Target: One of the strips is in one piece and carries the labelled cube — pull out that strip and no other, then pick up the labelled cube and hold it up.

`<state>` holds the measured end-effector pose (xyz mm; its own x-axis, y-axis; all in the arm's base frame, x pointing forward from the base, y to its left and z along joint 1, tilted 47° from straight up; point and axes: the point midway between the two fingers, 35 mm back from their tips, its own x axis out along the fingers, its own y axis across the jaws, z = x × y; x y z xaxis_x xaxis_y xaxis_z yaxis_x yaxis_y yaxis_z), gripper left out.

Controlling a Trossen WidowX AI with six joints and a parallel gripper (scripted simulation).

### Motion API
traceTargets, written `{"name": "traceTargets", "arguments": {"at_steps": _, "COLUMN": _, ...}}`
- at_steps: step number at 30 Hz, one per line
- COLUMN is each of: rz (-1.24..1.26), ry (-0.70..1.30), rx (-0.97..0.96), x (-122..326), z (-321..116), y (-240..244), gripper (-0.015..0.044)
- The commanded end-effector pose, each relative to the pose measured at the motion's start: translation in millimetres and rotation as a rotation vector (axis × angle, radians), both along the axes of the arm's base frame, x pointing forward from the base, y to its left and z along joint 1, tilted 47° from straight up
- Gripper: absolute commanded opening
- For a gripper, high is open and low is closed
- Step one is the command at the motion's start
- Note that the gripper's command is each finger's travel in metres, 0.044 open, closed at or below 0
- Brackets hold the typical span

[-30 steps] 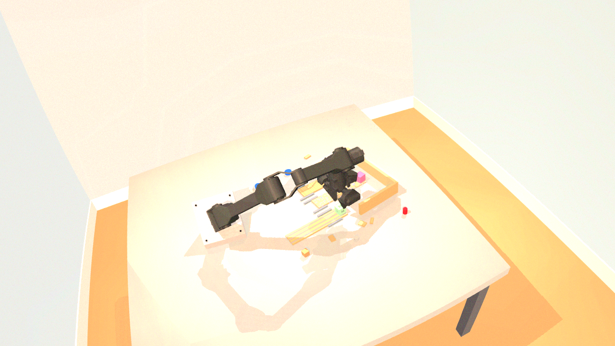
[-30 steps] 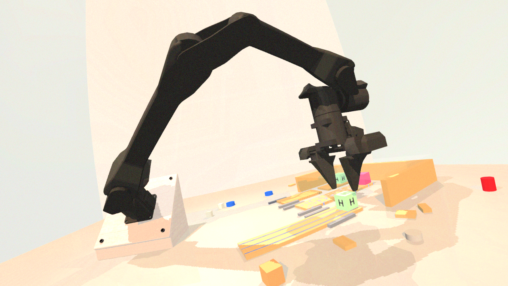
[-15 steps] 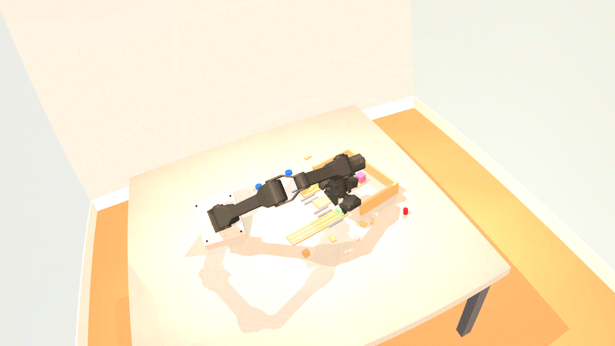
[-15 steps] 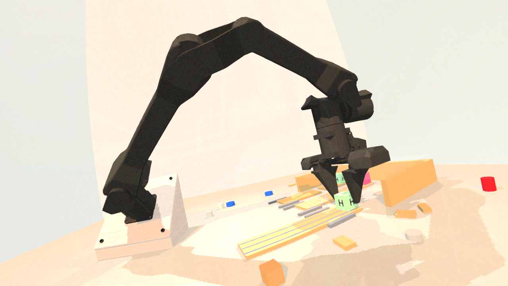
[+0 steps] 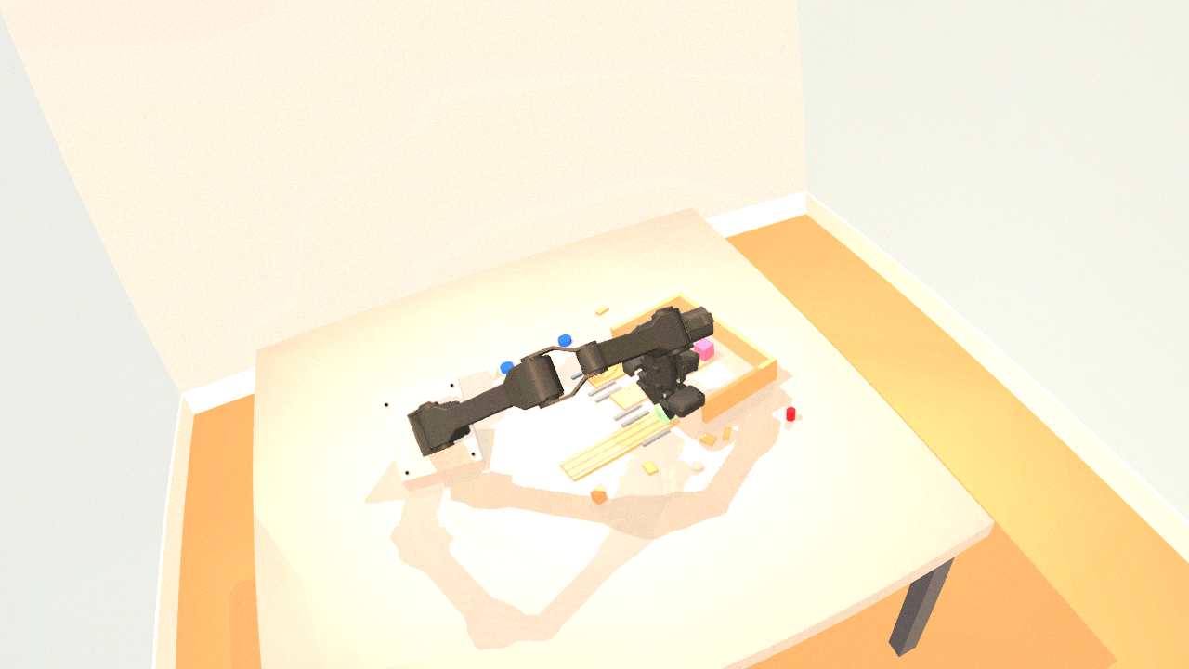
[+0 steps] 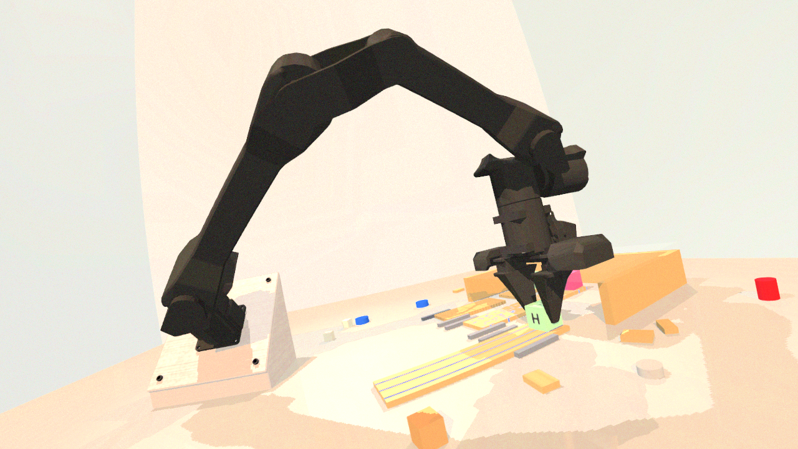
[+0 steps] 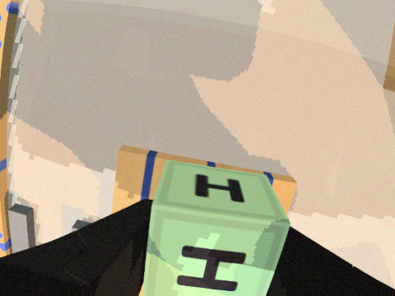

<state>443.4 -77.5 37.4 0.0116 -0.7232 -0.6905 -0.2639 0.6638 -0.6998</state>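
So the labelled cube (image 7: 216,242) was seen as a pale green, solid block with a black H printed on its top and on the side facing the wrist camera. It was sat at the far end of the blue-lined strip (image 6: 446,365), the long orange one with thin blue lines running lengthwise, which was laid out on the table (image 5: 831,516) toward the arm's base, with grey bars (image 6: 534,346) alongside it. The strip's end could be made out poking out from under the cube in the wrist view.

The gripper (image 6: 538,304) was pointed straight down over the cube, with the dark fingers brought in against the cube's two sides. The jaws were narrowed to roughly a third of their travel and looked pressed up to the green faces, so the cube was gripped between them, though it was not lifted off the strip. A pink cube (image 5: 704,348) was sitting inside the orange tray (image 5: 739,390) just beyond, and a red cylinder (image 6: 767,288) was left well apart to the side.
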Motion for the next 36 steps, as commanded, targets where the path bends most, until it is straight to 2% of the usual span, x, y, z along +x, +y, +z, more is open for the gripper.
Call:
{"name": "traceTargets", "arguments": {"at_steps": 1, "rz": -0.001, "ry": 0.000, "rx": 0.000, "x": -0.1, "z": 0.3, "y": 0.0, "gripper": 0.0072}}
{"name": "traceTargets", "arguments": {"at_steps": 4, "rz": -0.001, "ry": 0.000, "rx": 0.000, "x": -2.2, "z": 1.2, "y": 1.8, "gripper": 0.0000}}
{"name": "traceTargets", "arguments": {"at_steps": 19, "rz": 0.004, "ry": 0.007, "rx": -0.001, "x": -56.9, "z": 18.8, "y": 36.9, "gripper": 0.0000}}
{"name": "traceTargets", "arguments": {"at_steps": 25, "rz": 0.004, "ry": 0.007, "rx": -0.001, "x": -61.6, "z": 19.1, "y": 38.7, "gripper": 0.0000}}
{"name": "traceTargets", "arguments": {"at_steps": 36, "rz": 0.004, "ry": 0.009, "rx": 0.000, "x": -98.6, "z": 14.1, "y": 45.2, "gripper": 0.0000}}
